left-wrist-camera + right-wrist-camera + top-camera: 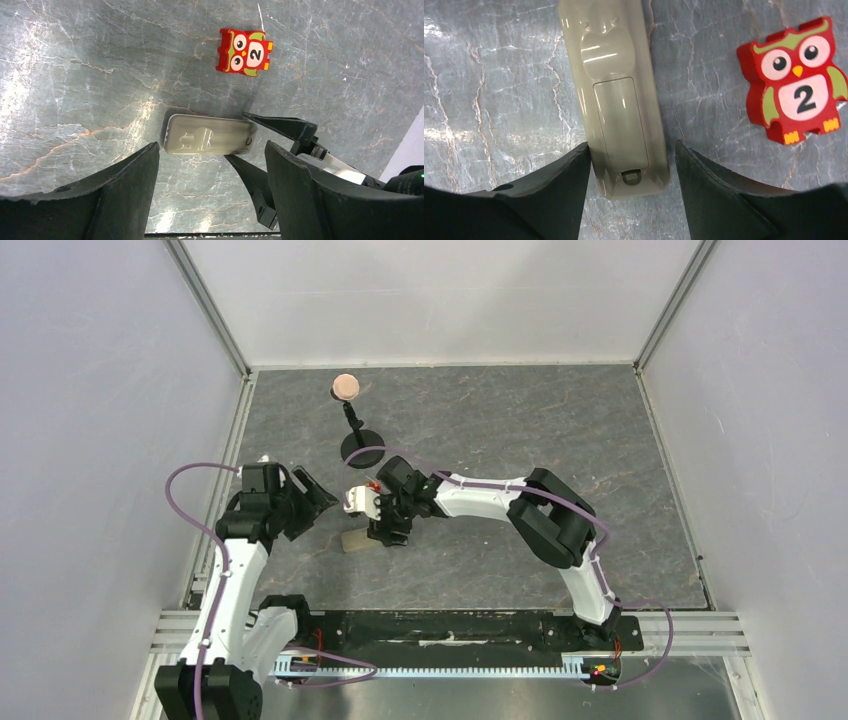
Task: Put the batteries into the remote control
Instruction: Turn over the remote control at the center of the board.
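The remote control (616, 100) lies flat on the grey stone tabletop with its tan back side up and the cover in place. It also shows as a pale slab (357, 540) in the top view and lengthwise (210, 141) in the left wrist view. My right gripper (632, 146) is open and straddles the remote's latch end. Its left finger sits against the edge and its right finger stands a gap away. My left gripper (212, 146) is wide open, empty, and hovers just left of the remote (310, 495). The batteries are out of view.
A red owl block (796, 102) marked 2 lies close beside the remote, on its far side in the left wrist view (245, 52). A small black stand with a pink disc (345, 387) stands behind the grippers. Enclosure walls surround the table.
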